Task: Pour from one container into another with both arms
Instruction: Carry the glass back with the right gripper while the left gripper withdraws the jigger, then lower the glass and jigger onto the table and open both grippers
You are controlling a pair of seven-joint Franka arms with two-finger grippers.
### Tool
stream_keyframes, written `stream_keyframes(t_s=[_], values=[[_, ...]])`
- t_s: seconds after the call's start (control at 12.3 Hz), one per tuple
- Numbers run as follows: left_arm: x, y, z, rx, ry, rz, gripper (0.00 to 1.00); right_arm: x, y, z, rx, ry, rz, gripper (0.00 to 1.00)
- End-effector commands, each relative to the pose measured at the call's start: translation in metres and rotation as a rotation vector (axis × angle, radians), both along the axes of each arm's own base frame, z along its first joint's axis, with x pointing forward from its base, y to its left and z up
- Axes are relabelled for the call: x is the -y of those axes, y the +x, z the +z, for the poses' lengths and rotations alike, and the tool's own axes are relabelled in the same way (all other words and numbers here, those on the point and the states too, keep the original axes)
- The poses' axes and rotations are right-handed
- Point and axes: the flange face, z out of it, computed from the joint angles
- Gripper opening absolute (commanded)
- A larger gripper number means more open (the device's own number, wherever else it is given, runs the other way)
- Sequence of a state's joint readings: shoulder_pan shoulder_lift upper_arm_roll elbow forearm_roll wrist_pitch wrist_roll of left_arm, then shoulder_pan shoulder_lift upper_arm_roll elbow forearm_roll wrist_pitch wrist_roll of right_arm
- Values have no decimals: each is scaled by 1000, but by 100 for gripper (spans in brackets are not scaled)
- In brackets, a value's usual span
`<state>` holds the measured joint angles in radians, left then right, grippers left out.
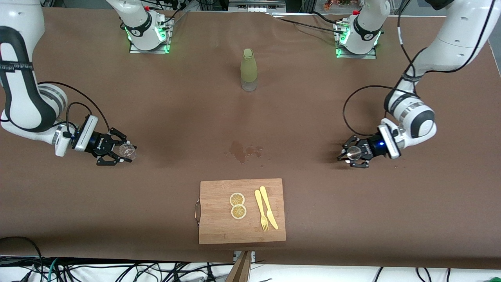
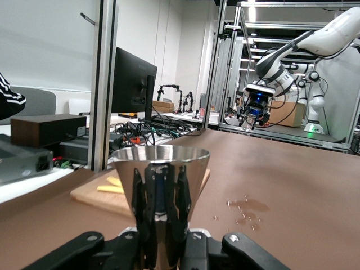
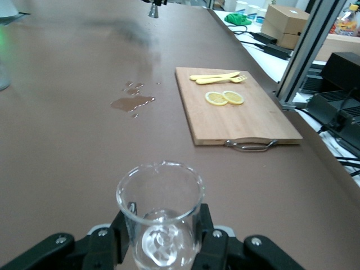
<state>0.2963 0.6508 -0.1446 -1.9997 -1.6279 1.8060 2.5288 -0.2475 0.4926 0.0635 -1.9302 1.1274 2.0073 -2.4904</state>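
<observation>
Two lemon slices (image 1: pixel 238 205), round and pale yellow with visible segments, lie touching each other on the one rectangular wooden cutting board (image 1: pixel 219 227), which sits nearest the front camera and carries a thin metal handle on the short edge toward the right arm's end of the table. Beside the slices on the same board lie one yellow plastic fork (image 1: pixel 260 210) and one yellow plastic knife (image 1: pixel 269 206), close together and roughly parallel. Farther from the camera, on the matte brown table (image 1: pixel 352 219), a small dark wet patch of spilled liquid (image 1: pixel 240 150) spreads with a few stray drops around it. At about that depth are the two white arms. The right gripper (image 1: pixel 117 150), over the right arm's end of the table, is closed around one clear glass beaker (image 3: pixel 160 211), cylindrical with a small pour lip and a little liquid in its bottom. The left gripper (image 1: pixel 354 153), over the left arm's end, is clamped on one polished metal cup (image 2: pixel 160 194), cone-shaped and widening to its rim, mirror-bright. Farthest away, between the two arm bases, stands one upright bottle (image 1: pixel 249 69) with a frosted yellow-green body, a matching cap and a clear base.
</observation>
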Motion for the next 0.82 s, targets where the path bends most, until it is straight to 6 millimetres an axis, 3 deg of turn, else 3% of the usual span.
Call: stream_keyframes(t_s=[0.0,0.24,0.33,0.57,0.73], values=[[-47,-6,-3,11,-6,-35,0,12,-15,-27,59,47,48,16],[-95,-13,-18,14,-19,-64,0,29,-32,-78,60,66,63,17],[-111,-16,-21,13,-14,-67,0,29,-34,-85,63,66,70,17],[-132,-29,-37,-8,13,-71,0,26,-45,-116,48,82,88,17],[-133,-30,-51,20,18,-73,0,34,-49,-122,44,84,76,18]])
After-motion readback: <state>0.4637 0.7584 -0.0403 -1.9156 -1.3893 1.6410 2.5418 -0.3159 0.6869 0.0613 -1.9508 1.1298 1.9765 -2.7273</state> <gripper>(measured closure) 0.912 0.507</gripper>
